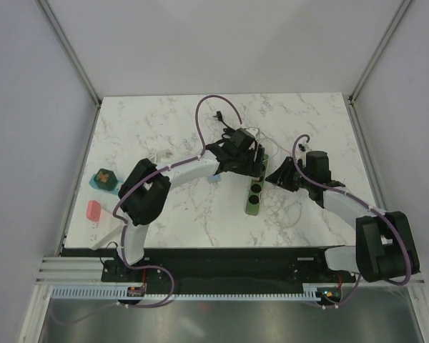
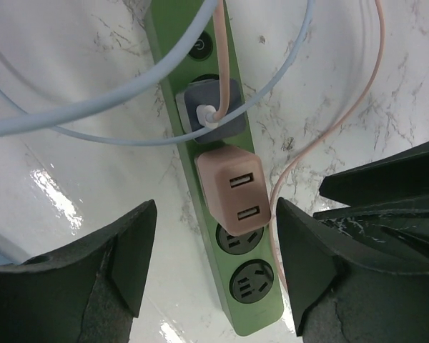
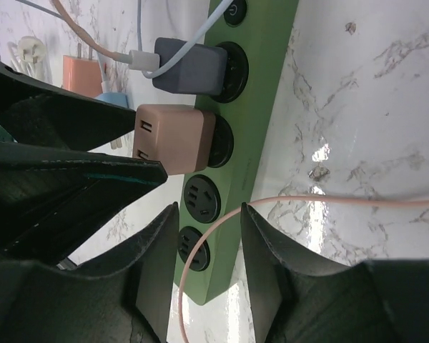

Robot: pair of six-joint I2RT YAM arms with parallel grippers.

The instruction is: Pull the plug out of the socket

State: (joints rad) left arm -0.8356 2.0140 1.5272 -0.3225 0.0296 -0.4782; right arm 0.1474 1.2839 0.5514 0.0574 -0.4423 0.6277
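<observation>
From above, the green power strip (image 1: pixel 254 194) lay near the middle of the marble surface (image 1: pixel 157 118), running lengthwise away from the arm bases. The left gripper (image 1: pixel 247 158) hung over its far half and the right gripper (image 1: pixel 275 175) sat just beside it on the right. Well apart, at the left edge of the surface, lay a teal block (image 1: pixel 104 179) and a pink block (image 1: pixel 94 210).

In the left wrist view, the pink plug (image 2: pixel 232 196) was seated in the strip, its two USB slots facing up. Just beyond it a grey plug (image 2: pixel 207 107) with a pink cable was also plugged in. The left jaws were spread wide, one black finger (image 2: pixel 121 264) on each side of the pink plug, with marble showing between each finger and the plug. A thin pink cable (image 2: pixel 357 121) curved along the strip's right side. At the right edge, the right gripper's dark fingertips pointed at the strip and stopped short of it.

In the right wrist view, the right jaws were spread, framing the strip's two free sockets below the pink plug. The left gripper's fingers reached in beside the plug; I could not tell whether they touched it. An orange adapter (image 3: pixel 79 71) lay on the surface beyond.
</observation>
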